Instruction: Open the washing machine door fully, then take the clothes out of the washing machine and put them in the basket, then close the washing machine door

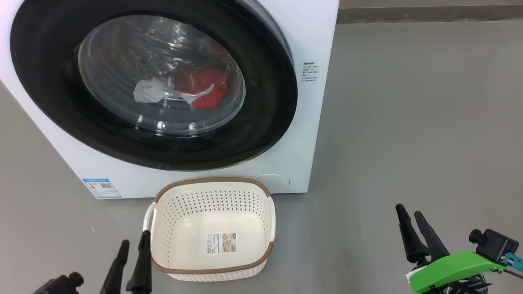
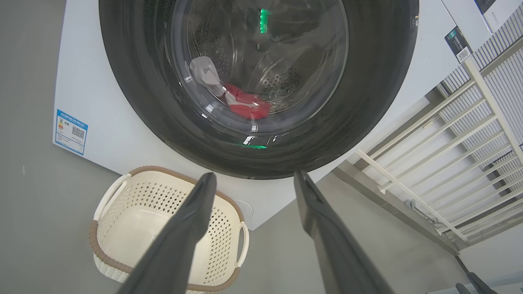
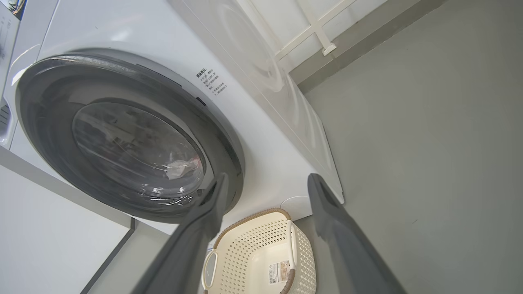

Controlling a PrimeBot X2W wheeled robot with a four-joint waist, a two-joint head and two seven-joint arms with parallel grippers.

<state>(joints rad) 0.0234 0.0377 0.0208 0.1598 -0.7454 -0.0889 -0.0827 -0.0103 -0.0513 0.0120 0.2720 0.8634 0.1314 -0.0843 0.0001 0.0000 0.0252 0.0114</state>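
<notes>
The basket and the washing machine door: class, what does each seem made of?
The basket: likely moulded plastic, cream, satin, with regular punched holes; brown rim only looks woven. The washing machine door: glossy black rim, probably plastic, showing reflections; clear bulging window, seemingly glass, with sharp highlights.

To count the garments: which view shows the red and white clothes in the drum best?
The head view: the soft red and white clothes look largest there. Left wrist view: clothes smaller. Right wrist view: clothes tiny, oblique.
</notes>
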